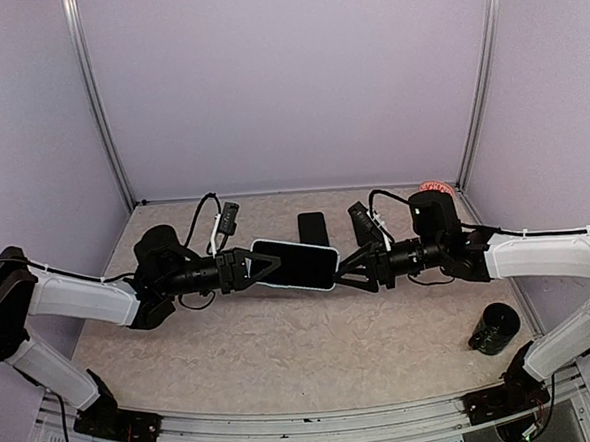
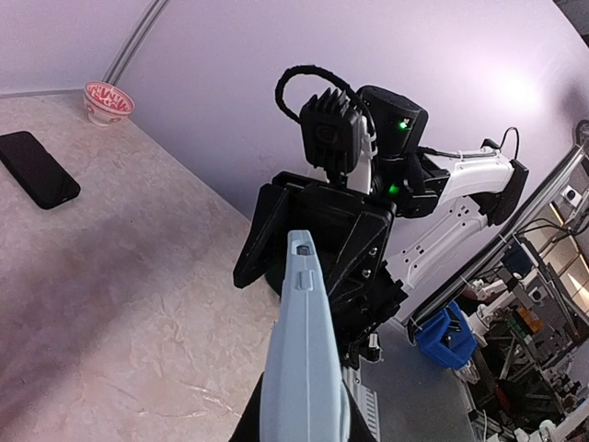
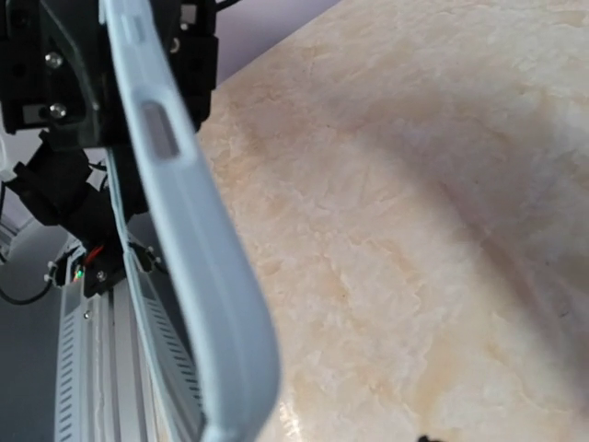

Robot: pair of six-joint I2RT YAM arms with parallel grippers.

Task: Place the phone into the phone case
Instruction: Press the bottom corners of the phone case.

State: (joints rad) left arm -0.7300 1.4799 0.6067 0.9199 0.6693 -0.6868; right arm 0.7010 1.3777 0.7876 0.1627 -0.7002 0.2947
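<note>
Phone case (image 1: 296,264): hanging clear of the counter, about midway between its left and right edges and nearer the far edge; tilted, dark face turned up, one short end at each gripper.
Left gripper (image 1: 256,268): pinching narrow on the left short end of the case.
Right gripper (image 1: 342,269): part open at the opposite short end.
Phone (image 1: 312,228): lying flat on the counter just beyond the case, toward the far edge, not being touched.
Case build: showing a pale blue, matte, rounded rim with moulded button bumps and a slot cut-out along the side; dark inside, cannot tell whether lining or something already seated.
Case handling: judging light, thin-walled and flexible; likely bowing or twisting under end pressure, so favouring a hold at the stiffer corners.
Phone handling: judging a rigid, heavier, glossy black slab, slippery, with a fragile face; sitting flush, so favouring a hold across the long edges.
Counter (image 1: 283,352): showing a cream, mottled, faintly wrinkled surface.
Other: patterned bowl (image 1: 433,185) sitting at the far right corner; black cylinder (image 1: 495,329) standing by the right edge, toward the near corner.
</note>
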